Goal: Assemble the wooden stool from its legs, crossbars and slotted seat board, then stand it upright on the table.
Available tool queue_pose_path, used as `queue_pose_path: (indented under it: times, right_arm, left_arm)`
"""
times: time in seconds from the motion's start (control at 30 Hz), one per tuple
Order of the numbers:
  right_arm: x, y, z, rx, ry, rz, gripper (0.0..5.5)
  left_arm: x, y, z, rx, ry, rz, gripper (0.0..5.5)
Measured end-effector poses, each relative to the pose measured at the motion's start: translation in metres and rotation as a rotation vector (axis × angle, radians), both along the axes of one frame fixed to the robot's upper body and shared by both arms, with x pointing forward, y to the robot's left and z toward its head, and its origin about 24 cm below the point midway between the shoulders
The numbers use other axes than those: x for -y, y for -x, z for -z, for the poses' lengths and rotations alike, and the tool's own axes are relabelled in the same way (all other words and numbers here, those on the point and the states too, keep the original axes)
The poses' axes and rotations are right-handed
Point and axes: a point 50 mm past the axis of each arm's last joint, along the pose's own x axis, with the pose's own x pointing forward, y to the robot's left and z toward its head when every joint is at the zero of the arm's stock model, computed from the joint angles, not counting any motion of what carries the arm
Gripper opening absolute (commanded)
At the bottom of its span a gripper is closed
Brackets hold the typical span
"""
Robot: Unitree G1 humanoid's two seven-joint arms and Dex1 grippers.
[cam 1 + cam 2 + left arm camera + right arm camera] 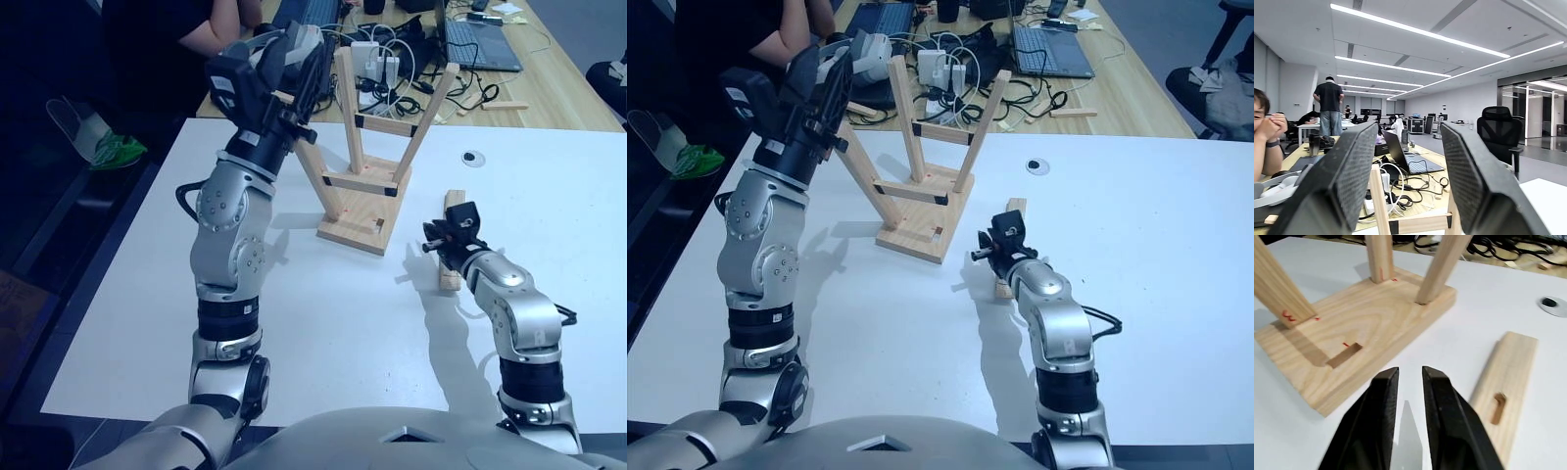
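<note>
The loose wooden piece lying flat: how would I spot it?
Find the white table, then the upside-down stool on it. Right of the stool, by the robot's right hand, one wooden piece lies flat. It isn't plugged into the seat board.

Seat board (358, 227): pale wood, wavy brown grain, small red marks (1346, 344) beside the slots.
Legs (350, 113): same pale wood, with a red scribble low on one.
Bands (360, 121): black, at the crossbar joints.
Loose piece (1503, 391): pale wood, darker slot.
Table (323, 333): white.
Left pincer (1409, 132): black, finely dotted pads.
Right pincer (1410, 372): glossy black.
Disc (474, 157), far right: black centre, grey rim.
</note>
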Motion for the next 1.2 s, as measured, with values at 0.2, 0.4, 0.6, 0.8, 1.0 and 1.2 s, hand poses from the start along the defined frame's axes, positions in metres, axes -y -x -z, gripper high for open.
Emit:
queue_pose_path:
  times: [0.2,0.4,0.6,0.8,1.0,1.2]
  right_arm:
    - [0.02,-0.018,0.005,-0.022,0.071,0.242,2.33]
    - [0.014,-0.035,0.025,-0.083,0.056,0.277,3.22]
    - [0.009,-0.034,0.039,-0.18,0.022,0.324,4.15]
    - [0.008,-0.035,0.039,-0.236,-0.026,0.344,3.77]
    - [0.005,-0.037,0.038,-0.254,-0.008,0.304,2.77]
    - [0.004,-0.039,0.038,-0.265,-0.011,0.275,2.05]
  left_arm:
    - [-0.006,-0.005,0.002,-0.004,0.012,-0.027,2.37]
    - [-0.004,-0.011,-0.001,0.02,-0.004,-0.031,2.37]
    - [-0.005,-0.013,0.001,0.028,-0.014,-0.036,2.37]
    - [-0.005,-0.014,0.003,0.023,-0.017,-0.044,2.37]
    - [-0.007,-0.016,0.004,0.029,-0.011,-0.057,2.37]
    - [-0.009,-0.018,0.006,0.024,-0.005,-0.069,2.37]
